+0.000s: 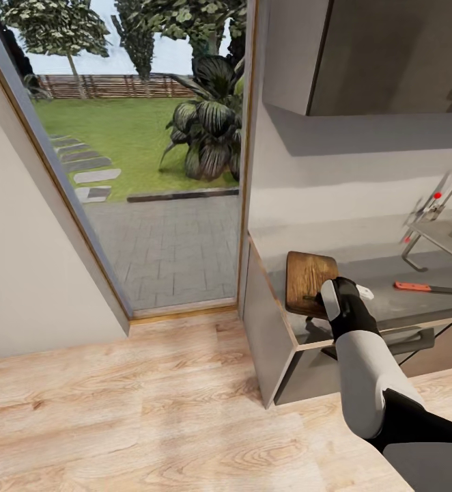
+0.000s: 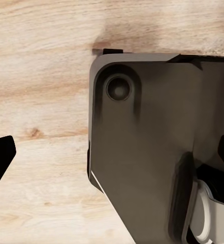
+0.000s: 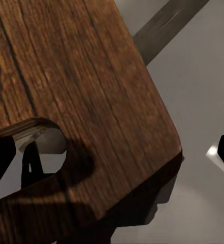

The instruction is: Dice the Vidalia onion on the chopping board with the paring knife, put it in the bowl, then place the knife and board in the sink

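Right wrist view puts the rectangular dark-brown wooden chopping board (image 3: 81, 91), stiff, flat and likely light, on the reflective grey countertop (image 3: 203, 76), best pinched at its handle slot, which the right gripper (image 3: 112, 152) straddles with fingers spread, nothing held.

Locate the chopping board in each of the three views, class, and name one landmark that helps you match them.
Head view: chopping board on the countertop at its left end, right arm over its near end.
Left wrist view: not in it.
Right wrist view: board close up, handle slot toward the camera.
Shared landmark: the grey countertop under the board.
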Tool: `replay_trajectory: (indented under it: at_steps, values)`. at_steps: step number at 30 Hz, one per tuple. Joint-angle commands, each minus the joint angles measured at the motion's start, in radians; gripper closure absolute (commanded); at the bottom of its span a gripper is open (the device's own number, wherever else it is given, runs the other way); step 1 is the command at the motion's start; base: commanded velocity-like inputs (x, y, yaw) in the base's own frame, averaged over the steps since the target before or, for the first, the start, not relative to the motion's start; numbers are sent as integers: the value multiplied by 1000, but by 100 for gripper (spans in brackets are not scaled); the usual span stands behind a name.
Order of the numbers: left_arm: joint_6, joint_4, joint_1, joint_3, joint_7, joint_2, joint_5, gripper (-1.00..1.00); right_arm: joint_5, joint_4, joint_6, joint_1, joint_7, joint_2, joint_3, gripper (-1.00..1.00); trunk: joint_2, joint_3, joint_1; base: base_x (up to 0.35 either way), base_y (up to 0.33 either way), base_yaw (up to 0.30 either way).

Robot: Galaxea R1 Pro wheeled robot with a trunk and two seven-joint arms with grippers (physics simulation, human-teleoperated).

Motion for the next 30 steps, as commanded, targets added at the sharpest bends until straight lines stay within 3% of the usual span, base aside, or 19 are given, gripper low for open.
replay_trajectory:
  at_steps: [1,30]
  values:
    - [-3,0,0,2,0,0,2,-100,-3,-1,3,-1,-4,1,-2,-100,-2,-2,1,0,0,0]
    - [-3,0,0,2,0,0,2,-100,-3,23,2,-1,-4,1,-2,-100,-2,-2,1,0,0,0]
